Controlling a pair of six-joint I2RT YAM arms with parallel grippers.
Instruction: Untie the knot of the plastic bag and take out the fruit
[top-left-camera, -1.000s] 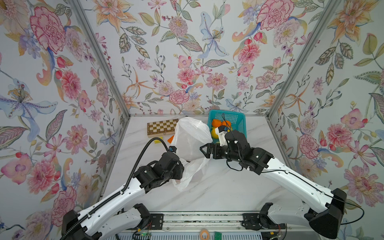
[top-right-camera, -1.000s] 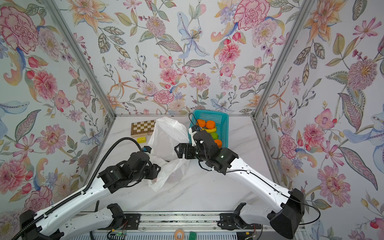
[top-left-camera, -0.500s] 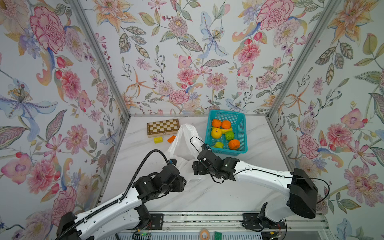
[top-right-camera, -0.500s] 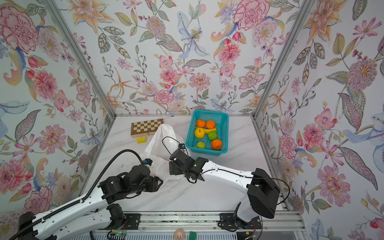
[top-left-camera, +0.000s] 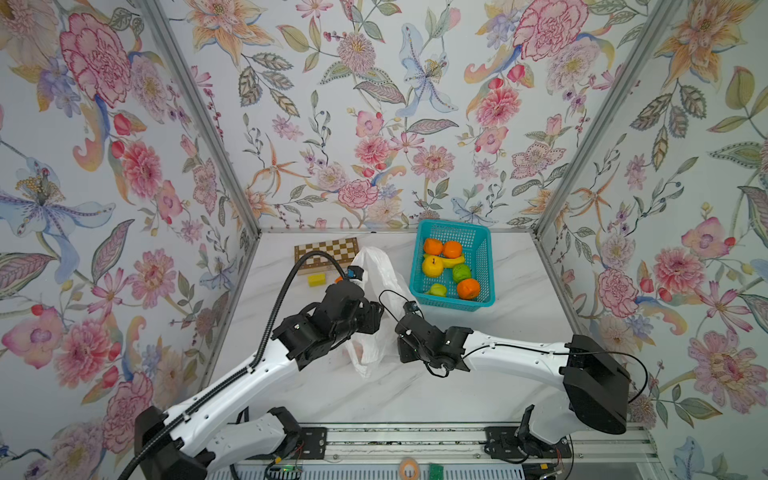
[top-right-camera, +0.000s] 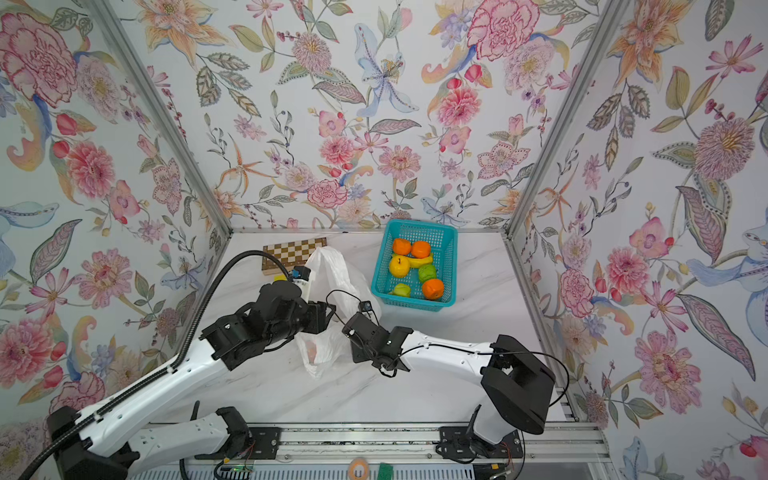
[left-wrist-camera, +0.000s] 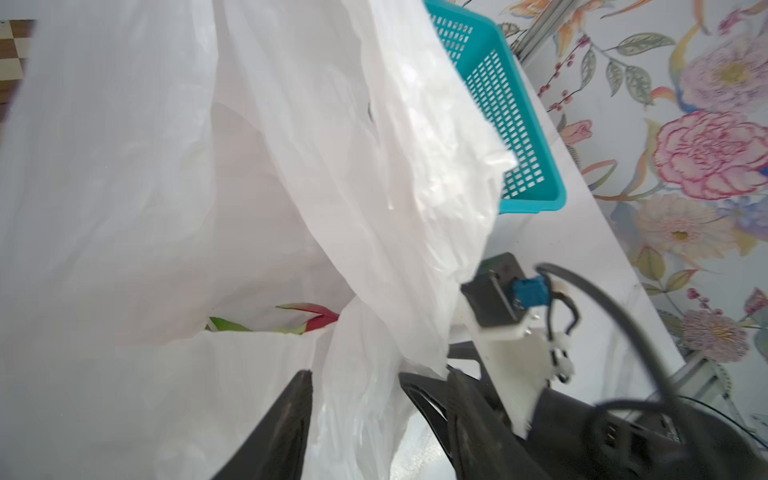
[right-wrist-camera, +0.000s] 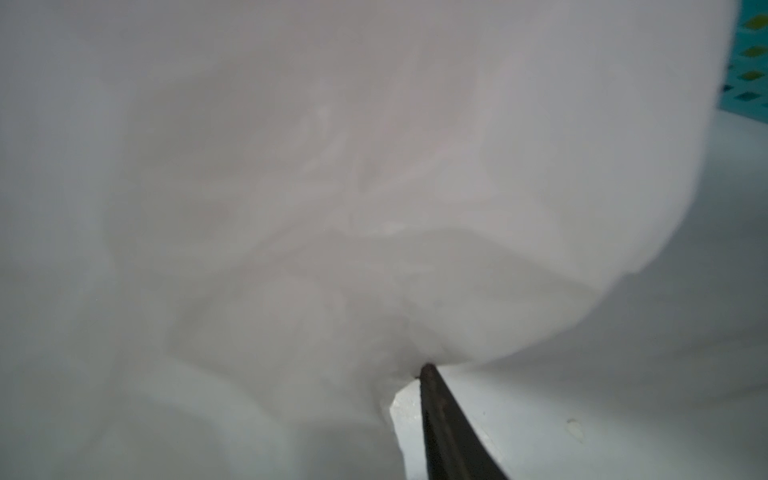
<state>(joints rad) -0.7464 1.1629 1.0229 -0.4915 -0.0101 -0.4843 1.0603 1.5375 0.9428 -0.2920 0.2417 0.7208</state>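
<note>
Left hand (left-wrist-camera: 357, 379) fingers apart, plastic bag (top-left-camera: 376, 270) film bunched between, grip cannot tell; dragon fruit (left-wrist-camera: 308, 318) inside bag, mid-bench (top-left-camera: 519, 328); right hand (top-left-camera: 398, 343) buried in film, opening cannot tell; other fruit (top-left-camera: 468, 288) in teal basket (top-left-camera: 457, 302), right.

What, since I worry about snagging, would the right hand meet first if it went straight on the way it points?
The plastic bag: its white film fills the right wrist view directly ahead of the right hand, seemingly against one finger.
</note>
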